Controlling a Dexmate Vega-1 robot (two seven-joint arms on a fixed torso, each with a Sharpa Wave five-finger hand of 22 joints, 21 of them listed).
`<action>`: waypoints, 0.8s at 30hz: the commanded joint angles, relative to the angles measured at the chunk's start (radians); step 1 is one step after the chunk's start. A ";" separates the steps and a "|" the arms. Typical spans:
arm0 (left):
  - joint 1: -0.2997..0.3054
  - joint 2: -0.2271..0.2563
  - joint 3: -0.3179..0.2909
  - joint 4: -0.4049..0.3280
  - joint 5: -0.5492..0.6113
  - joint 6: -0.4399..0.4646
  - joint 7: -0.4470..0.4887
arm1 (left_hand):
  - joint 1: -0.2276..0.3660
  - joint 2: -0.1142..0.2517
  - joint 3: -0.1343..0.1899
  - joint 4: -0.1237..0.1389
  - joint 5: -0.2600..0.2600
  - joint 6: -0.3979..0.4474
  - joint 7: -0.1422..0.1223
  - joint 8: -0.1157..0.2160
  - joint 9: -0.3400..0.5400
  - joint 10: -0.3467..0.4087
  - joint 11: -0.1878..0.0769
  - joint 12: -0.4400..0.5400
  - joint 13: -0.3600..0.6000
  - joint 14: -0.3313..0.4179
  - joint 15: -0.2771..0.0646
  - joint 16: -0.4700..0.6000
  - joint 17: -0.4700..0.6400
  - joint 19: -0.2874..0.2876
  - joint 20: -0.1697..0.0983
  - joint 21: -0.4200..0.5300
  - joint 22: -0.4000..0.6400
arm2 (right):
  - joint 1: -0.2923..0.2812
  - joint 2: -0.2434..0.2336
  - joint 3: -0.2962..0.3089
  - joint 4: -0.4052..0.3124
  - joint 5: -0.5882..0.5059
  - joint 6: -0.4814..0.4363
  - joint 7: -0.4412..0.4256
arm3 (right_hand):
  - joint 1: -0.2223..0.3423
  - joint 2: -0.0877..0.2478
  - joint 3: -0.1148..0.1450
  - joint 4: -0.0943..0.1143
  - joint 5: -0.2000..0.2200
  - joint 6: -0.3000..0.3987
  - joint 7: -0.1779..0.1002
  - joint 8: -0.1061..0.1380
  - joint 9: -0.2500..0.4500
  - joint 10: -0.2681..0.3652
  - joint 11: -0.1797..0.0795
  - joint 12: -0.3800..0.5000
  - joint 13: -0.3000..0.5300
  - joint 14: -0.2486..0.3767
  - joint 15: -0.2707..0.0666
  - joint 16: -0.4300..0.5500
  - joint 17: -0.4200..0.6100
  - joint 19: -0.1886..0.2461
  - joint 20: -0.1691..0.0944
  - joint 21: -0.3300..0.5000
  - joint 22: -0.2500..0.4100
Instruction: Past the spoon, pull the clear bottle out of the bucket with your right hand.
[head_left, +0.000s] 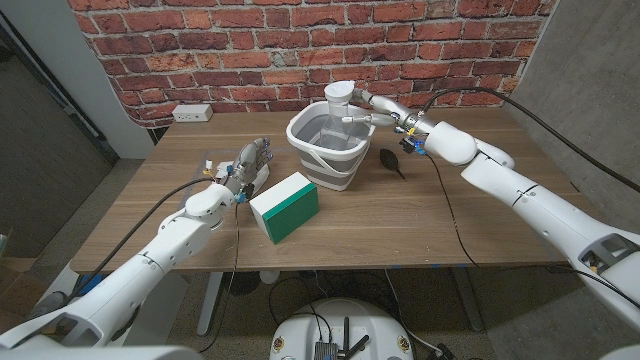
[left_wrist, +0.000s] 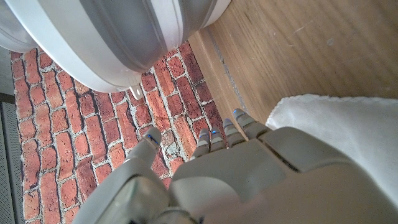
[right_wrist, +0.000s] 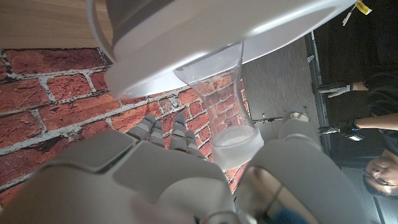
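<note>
A grey and white bucket (head_left: 318, 150) stands at the table's far middle. The clear bottle (head_left: 340, 100) is upright at the bucket's far rim, with its white-capped top above the rim. My right hand (head_left: 378, 104) reaches for it from the right side. In the right wrist view the bottle (right_wrist: 225, 102) sits between my thumb and fingers (right_wrist: 163, 130), against the bucket's rim (right_wrist: 186, 56). A black spoon (head_left: 391, 162) lies on the table just right of the bucket, under my right forearm. My left hand (head_left: 250, 160) hovers left of the bucket over a white cloth (left_wrist: 348, 130), holding nothing.
A green and white box (head_left: 285, 205) lies in front of the bucket, near my left hand. A white power outlet (head_left: 192, 113) sits at the table's far left edge against the brick wall. A person (right_wrist: 376, 171) is at the edge of the right wrist view.
</note>
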 joint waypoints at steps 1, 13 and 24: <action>0.004 -0.002 0.004 -0.005 0.002 0.002 0.006 | -0.004 0.066 0.008 -0.003 0.002 0.010 0.003 0.002 0.006 0.005 -0.003 0.004 0.004 0.010 -0.003 -0.001 0.002 -0.007 -0.029 0.002 0.002 | 0.030 0.022 -0.019 0.047 -0.013 0.035 0.012 | -0.003 0.001 -0.002 -0.003 0.006 0.007 0.093 0.008 0.004 0.008 0.000 0.004 0.001 -0.078 -0.012 0.005 0.002 -0.006 -0.010 0.004 0.001; 0.017 0.010 -0.005 -0.026 0.003 0.007 0.017 | -0.004 0.066 0.009 -0.003 0.002 0.012 0.003 0.002 0.006 0.005 0.000 0.004 0.004 0.010 -0.003 -0.001 0.002 -0.010 -0.029 0.002 0.002 | 0.061 0.057 -0.034 0.106 -0.029 0.073 0.000 | -0.014 0.009 -0.009 -0.002 0.009 0.061 0.093 0.018 0.004 0.068 -0.009 0.019 -0.007 -0.056 -0.026 0.017 0.002 -0.003 -0.022 0.007 0.001; 0.018 0.006 -0.002 -0.021 0.002 0.009 0.018 | -0.004 0.065 0.010 -0.004 0.002 0.012 0.004 0.002 0.006 0.007 0.001 0.004 0.005 0.011 -0.002 -0.001 0.002 -0.011 -0.029 0.003 0.002 | 0.081 0.070 -0.041 0.129 -0.037 0.091 -0.003 | -0.009 0.021 -0.008 -0.010 0.010 0.143 0.092 0.038 0.005 0.144 -0.025 0.037 -0.014 -0.010 -0.049 0.035 -0.001 0.021 -0.037 0.012 0.000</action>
